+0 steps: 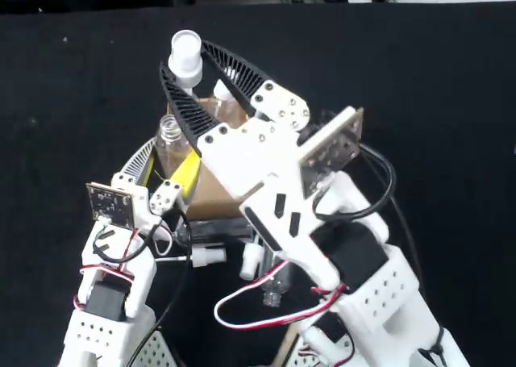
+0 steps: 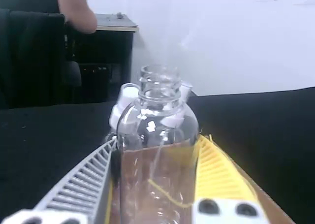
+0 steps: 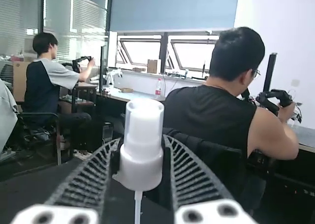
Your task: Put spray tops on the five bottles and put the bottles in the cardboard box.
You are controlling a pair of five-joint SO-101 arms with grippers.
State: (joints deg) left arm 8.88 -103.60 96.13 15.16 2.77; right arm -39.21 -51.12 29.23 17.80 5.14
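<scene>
Matte black cloth [image 1: 451, 77] covers the whole work surface. The right gripper [image 1: 185, 60] is pinched on a white spray top [image 1: 185, 46]. Its two black ribbed fingers press against the collar from either side, and the thin dip tube hangs free below. That arm rises from the 5 o'clock corner of the high view and stretches in a long diagonal toward 11 o'clock. Its wrist is raised, so the spray top sits high over the scene.

The left gripper [image 1: 172, 153] is clamped round a clear bottle [image 2: 158, 101], with a pale ribbed finger on one side and a yellow finger on the other. The bottle stands upright with its threaded neck bare and open. This arm comes up from 7 o'clock, short and folded, pointing toward 1 o'clock.

The spray top lies at 12 o'clock from the bottle's mouth, apart from it. The cardboard box [image 1: 216, 191] sits just past the held bottle, partly hidden under the right arm. On the cloth toward 6 o'clock lie loose spray tops [image 1: 206, 256] and another clear bottle [image 1: 274, 290].
</scene>
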